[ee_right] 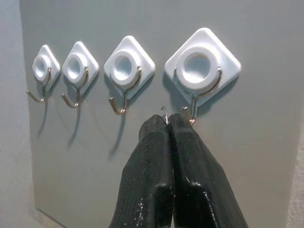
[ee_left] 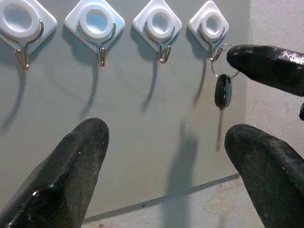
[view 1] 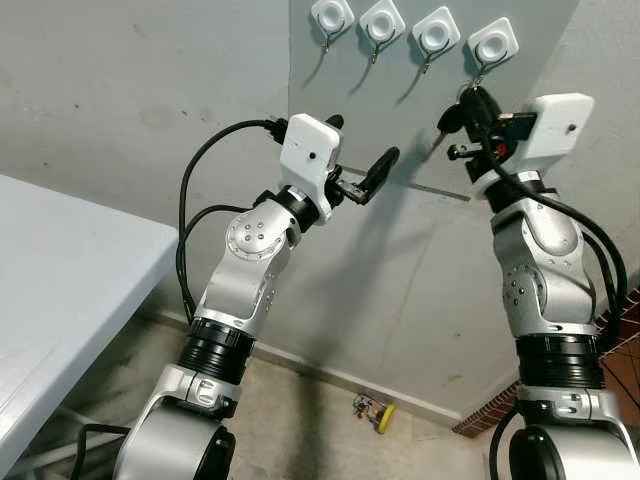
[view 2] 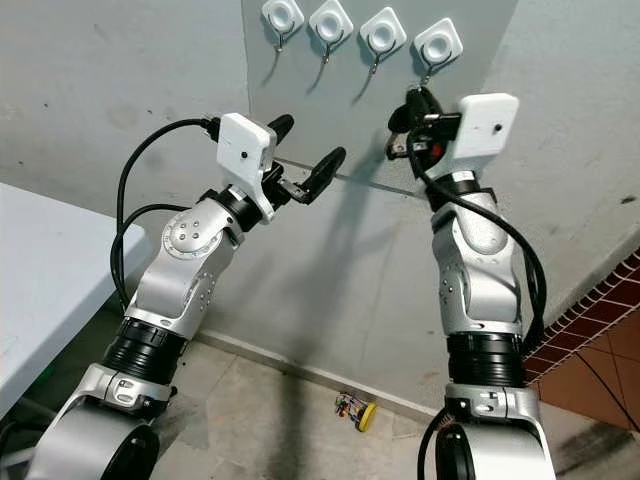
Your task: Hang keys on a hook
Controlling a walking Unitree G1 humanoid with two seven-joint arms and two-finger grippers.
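Four white diamond-shaped hooks sit in a row on a grey wall panel (view 1: pixel 400 120). My right gripper (ee_right: pixel 167 121) is raised just below the rightmost hook (ee_right: pixel 202 66), shut on the key ring (ee_right: pixel 164 114). The ring (ee_left: pixel 219 57) lies just beside that hook's wire tip; it is not over the wire. A key with a black head (ee_left: pixel 223 92) dangles from the ring. My left gripper (view 1: pixel 362 142) is held up open to the left, pointing at the panel, with nothing between its fingers.
A white table (view 1: pixel 60 270) stands at the left. On the floor by the wall's base lies a small yellow object (view 1: pixel 375 410). Red brick (view 1: pixel 620 330) shows at the lower right. The other hooks (ee_left: pixel 95 21) carry nothing.
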